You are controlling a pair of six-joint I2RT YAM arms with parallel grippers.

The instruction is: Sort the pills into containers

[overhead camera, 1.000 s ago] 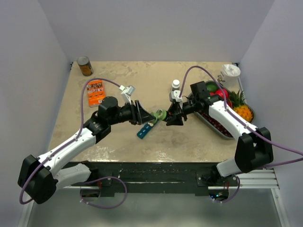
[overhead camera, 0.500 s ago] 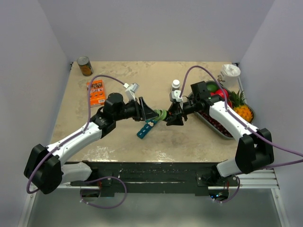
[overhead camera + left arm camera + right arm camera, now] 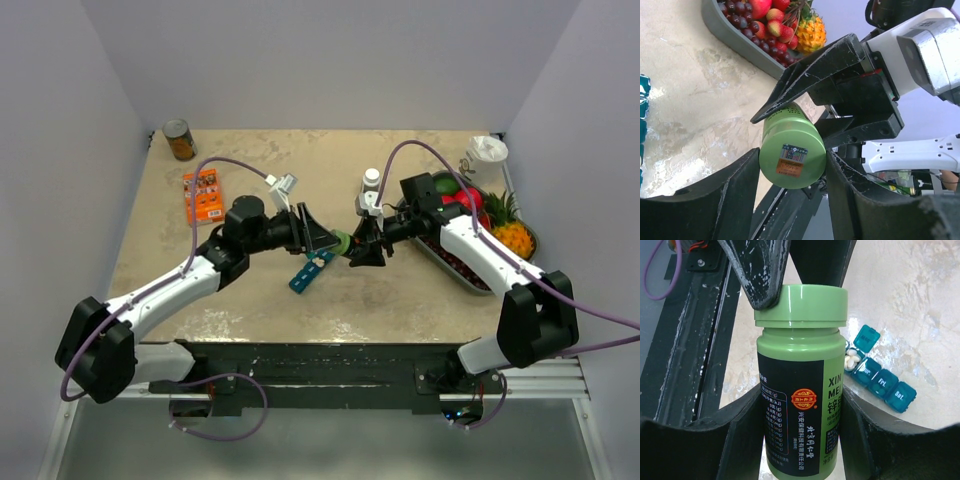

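**Green pill bottle** [image 3: 800,390]: held in the air between the two arms, roughly on its side, over the middle of the table [image 3: 250,180].

**Right gripper** [image 3: 801,402]: jaws pinching the bottle's labelled body from both sides.

**Left gripper** [image 3: 792,162]: jaws part spread and closed round the cap [image 3: 801,305]. One finger lies against the cap's rim.

**Pill box** [image 3: 880,380]: teal strip lying flat on the table just below the bottle. One lid is up, with a few white pills [image 3: 851,361] in that compartment. The other lids I can see are down.

**Step, as I read it:** getting the cap off.

**To do it well:**
- The right grip should hold dead steady while the left turns about the bottle's own axis, with no sideways pull.
- Tip the mouth upward before the cap frees, or pills may spill onto the table.
- Draw the cap straight off.
- Only then bring the mouth over an open compartment.
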